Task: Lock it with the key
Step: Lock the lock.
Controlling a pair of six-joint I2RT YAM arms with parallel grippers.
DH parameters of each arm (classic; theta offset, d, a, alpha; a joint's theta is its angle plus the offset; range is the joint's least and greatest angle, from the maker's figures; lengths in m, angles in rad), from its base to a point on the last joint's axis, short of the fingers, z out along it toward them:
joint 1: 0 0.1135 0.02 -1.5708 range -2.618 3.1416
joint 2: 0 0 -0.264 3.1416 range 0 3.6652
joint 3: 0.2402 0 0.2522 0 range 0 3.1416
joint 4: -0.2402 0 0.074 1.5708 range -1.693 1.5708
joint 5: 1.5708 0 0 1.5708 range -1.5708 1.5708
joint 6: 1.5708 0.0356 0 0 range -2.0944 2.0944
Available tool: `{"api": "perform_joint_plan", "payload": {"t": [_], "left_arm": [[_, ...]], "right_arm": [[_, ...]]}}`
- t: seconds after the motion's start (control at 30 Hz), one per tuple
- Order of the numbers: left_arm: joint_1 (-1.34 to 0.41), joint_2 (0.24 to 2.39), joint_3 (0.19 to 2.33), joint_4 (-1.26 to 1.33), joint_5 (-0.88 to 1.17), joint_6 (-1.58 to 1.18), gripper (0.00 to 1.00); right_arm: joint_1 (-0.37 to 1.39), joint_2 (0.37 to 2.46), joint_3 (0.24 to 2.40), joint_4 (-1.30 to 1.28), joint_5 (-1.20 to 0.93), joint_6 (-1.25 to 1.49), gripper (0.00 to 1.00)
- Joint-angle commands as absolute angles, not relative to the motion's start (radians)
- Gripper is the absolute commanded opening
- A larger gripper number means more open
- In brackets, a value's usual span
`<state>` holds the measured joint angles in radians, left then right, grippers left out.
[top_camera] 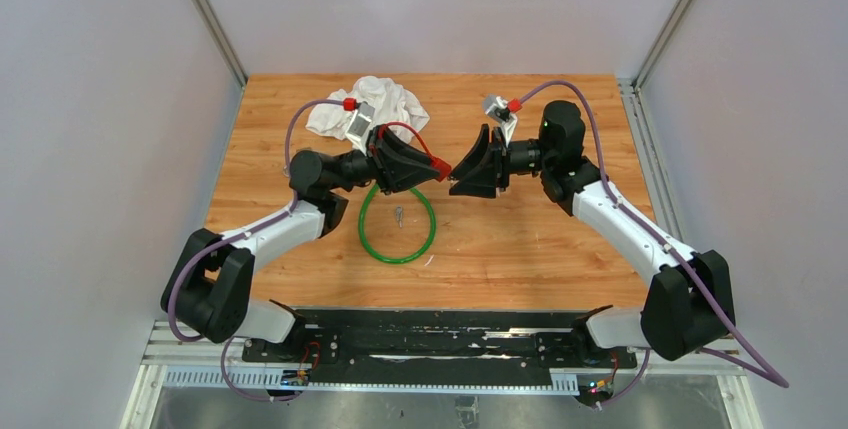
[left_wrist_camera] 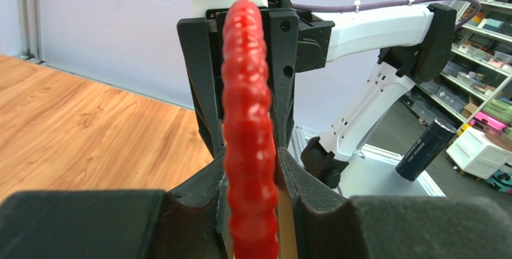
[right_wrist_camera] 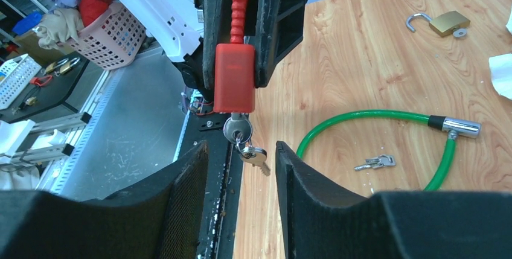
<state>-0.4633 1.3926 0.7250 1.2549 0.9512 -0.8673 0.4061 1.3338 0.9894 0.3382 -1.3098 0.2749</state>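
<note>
My left gripper (top_camera: 425, 169) is shut on a red cable lock (left_wrist_camera: 246, 144) and holds it above the table, its red lock body (right_wrist_camera: 232, 78) pointing at my right gripper. A silver key (right_wrist_camera: 237, 131) sits in the lock's cylinder, and a second key (right_wrist_camera: 256, 157) hangs from its ring. My right gripper (top_camera: 462, 171) is open and empty, its fingers (right_wrist_camera: 187, 186) on either side of the hanging key, just short of the cylinder.
A green cable lock (top_camera: 397, 224) lies in a loop on the table with a small bunch of keys (top_camera: 398, 214) inside it. A white cloth (top_camera: 375, 101) lies at the back. A brass padlock (right_wrist_camera: 444, 23) lies open on the wood.
</note>
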Motion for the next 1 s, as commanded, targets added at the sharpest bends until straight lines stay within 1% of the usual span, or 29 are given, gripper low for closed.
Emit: {"api": "perform_joint_plan", "payload": {"t": [0.0,0.17,0.43,0.63,0.77,0.97], "left_arm": [[-0.480,1.383,0.720,1.279,0.967,-0.817,0.00],[-0.489,1.383,0.716,1.261,0.968,-0.795,0.00],[-0.490,1.382,0.717,1.257,0.968,-0.793,0.00],[-0.489,1.377,0.712,1.252,0.956,-0.791,0.00],[-0.489,1.370,0.711,1.194,0.926,-0.761,0.00],[-0.490,1.368,0.712,1.095,0.879,-0.725,0.00]], "right_arm": [[0.421,1.342,1.023,0.389,-1.337,0.345,0.43],[0.435,1.349,1.017,0.447,-1.341,0.395,0.40],[0.436,1.345,1.017,0.432,-1.351,0.375,0.29],[0.435,1.335,1.032,0.334,-1.343,0.277,0.15],[0.434,1.323,1.052,0.223,-1.271,0.165,0.06],[0.436,1.308,1.079,0.074,-1.134,0.021,0.03]]}}
